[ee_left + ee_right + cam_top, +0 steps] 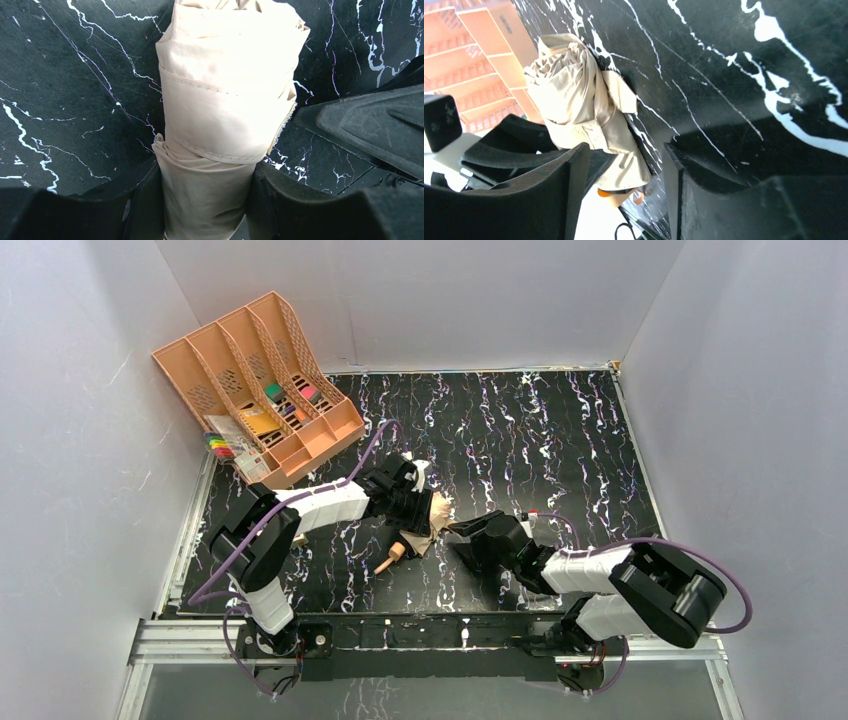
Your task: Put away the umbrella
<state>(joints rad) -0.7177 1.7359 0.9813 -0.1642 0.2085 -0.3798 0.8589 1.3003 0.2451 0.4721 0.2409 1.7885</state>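
Observation:
The umbrella [437, 512] is a folded roll of pale beige fabric at the middle of the black marbled table [560, 440], with its tan handle [389, 560] pointing toward the near edge. My left gripper [413, 502] is shut on the umbrella, and in the left wrist view the fabric [225, 100] is pinched between both fingers of the gripper [205, 172]. My right gripper [462, 535] is open just right of the umbrella. In the right wrist view its open gripper [624, 150] frames the lower end of the umbrella [579, 100], without touching it.
A peach-orange divided file tray [210, 328] stands at the back left, holding small coloured items, with a pack of markers [222, 447] at its front corner. It also shows in the right wrist view [484, 50]. Grey walls enclose the table on three sides.

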